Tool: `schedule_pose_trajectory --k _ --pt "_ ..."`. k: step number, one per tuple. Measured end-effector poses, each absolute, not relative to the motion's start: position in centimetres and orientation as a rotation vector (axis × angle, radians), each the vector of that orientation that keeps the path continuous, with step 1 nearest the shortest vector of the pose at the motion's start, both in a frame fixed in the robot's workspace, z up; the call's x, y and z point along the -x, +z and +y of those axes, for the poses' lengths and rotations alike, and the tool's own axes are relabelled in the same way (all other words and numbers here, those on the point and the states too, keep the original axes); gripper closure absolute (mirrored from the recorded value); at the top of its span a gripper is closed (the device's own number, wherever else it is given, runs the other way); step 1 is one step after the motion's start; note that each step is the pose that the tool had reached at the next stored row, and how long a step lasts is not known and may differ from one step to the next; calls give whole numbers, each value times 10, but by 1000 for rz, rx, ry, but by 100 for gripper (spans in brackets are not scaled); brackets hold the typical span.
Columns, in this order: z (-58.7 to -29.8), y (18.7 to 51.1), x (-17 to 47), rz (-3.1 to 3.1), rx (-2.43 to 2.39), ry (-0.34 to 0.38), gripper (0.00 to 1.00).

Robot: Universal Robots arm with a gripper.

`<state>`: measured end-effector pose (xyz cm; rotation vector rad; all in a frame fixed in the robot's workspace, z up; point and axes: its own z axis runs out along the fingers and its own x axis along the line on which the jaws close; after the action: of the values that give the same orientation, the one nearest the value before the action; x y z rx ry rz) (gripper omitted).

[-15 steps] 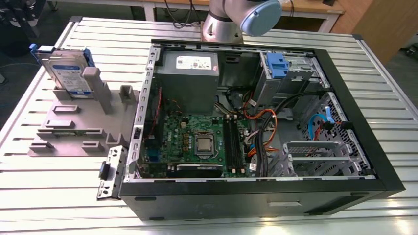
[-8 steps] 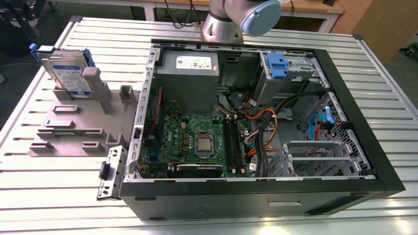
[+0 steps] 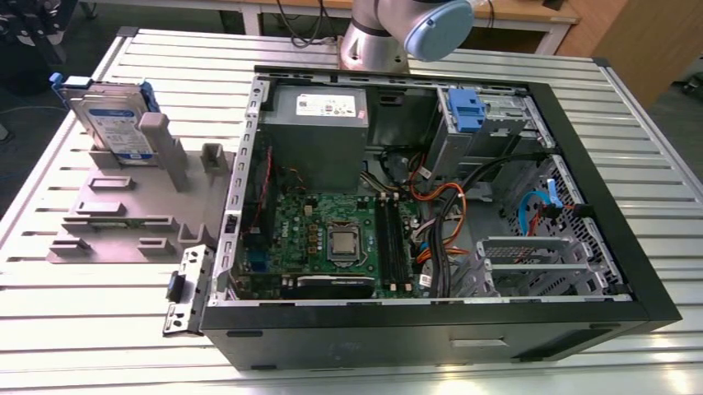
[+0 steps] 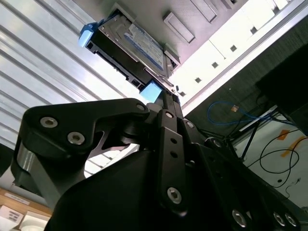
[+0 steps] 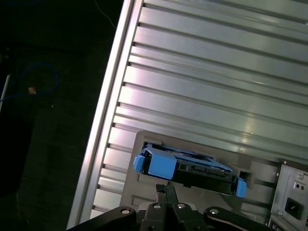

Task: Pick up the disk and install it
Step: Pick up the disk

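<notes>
A bench (image 3: pixel 659 164) of ribbed aluminium slats is carrying everything, its bright metal catching the light; beyond its far edge wooden furniture (image 3: pixel 643 37) is showing, and in the second wrist view a blue cable (image 4: pixel 226 108) is lying on a dark floor beyond the bench. An open computer case (image 3: pixel 439 329) is lying on its side on the bench, with the arm (image 3: pixel 401 29) rising behind it; toward the exterior view's left a grey holder (image 3: pixel 115 218) is sitting on the slats just beside the case. The disk (image 3: pixel 115 123) is standing on edge in that holder, its blue rail frame wrapping its ends. In both wrist views the black jaws are pressing together, pinching nothing; they are pointing toward the disk and are apart from it. A white-and-blue label is facing out on the disk, and a white sticker (image 3: pixel 328 104) is sitting on the grey power-supply box (image 3: pixel 318 136) inside the case; the print on both is too small to make out.
</notes>
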<state>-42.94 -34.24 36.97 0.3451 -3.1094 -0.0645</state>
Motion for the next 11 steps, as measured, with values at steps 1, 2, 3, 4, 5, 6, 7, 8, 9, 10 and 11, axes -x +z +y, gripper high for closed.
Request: schedule_pose_trajectory --k 1,2,3,4,5,6,7,8,9,10,11 --pt "-342 370 429 -3109 -348 -65 89" --pt "-342 370 429 -3109 -350 -65 89" --pt "-342 370 429 -3108 -353 -65 89" --pt "-342 370 429 -3108 -356 -64 89" --pt "-342 370 429 -3108 -358 -64 89" --pt "-342 370 429 -3107 -360 -64 89" --pt "-342 370 429 -3107 -363 -64 89" --pt "-342 370 429 -3107 -365 -64 89" --pt "-342 370 429 -3107 -367 -64 89" --pt "-342 370 429 -3106 -370 -64 89" --pt "-342 370 429 -3106 -373 -64 89"
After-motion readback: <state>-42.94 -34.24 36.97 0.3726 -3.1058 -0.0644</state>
